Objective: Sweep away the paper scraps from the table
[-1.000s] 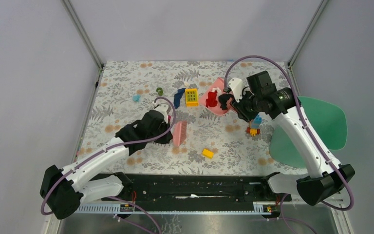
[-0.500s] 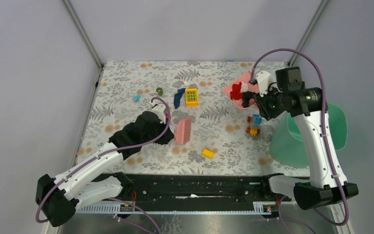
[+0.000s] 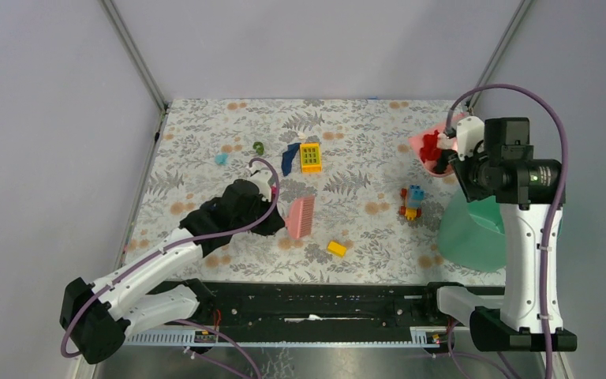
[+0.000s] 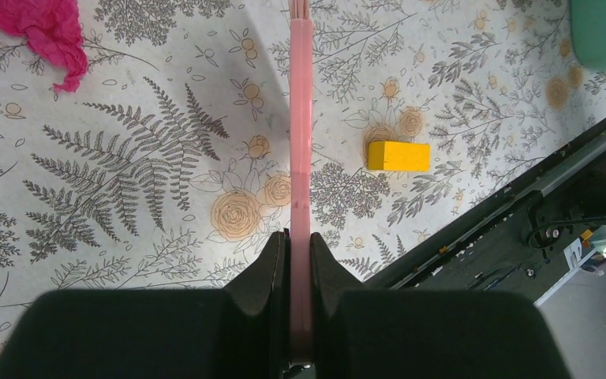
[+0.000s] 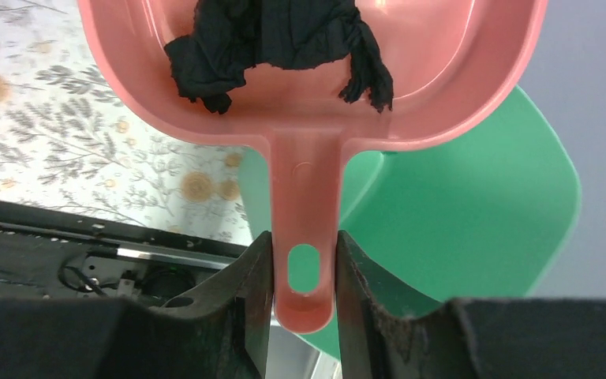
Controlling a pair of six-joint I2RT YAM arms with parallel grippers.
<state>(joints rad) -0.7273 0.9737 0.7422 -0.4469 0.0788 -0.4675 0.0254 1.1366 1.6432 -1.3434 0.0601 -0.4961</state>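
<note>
My right gripper [image 5: 304, 253] is shut on the handle of the pink dustpan [image 5: 308, 103] and holds it in the air at the table's far right [image 3: 434, 144], above the green bin. Crumpled paper scraps lie in the pan: a red, a white and a black one; the wrist view shows the black one. My left gripper [image 4: 300, 245] is shut on the pink comb-like brush [image 4: 301, 118], held edge-on low over the table [image 3: 363, 118]. A magenta scrap [image 4: 39, 28] lies to the brush's left. A dark blue scrap [image 3: 289, 156] lies further back.
The green bin [image 3: 473, 233] sits at the right edge, under the right arm. A yellow block [image 3: 336, 249] lies near the front, a yellow and green block [image 3: 310, 156] beside the blue scrap, and a small block stack [image 3: 412, 201] lies left of the bin.
My right arm has carried the dustpan with its scraps from the middle back of the table to the far right, over the bin. My left gripper and brush shifted only slightly.
</note>
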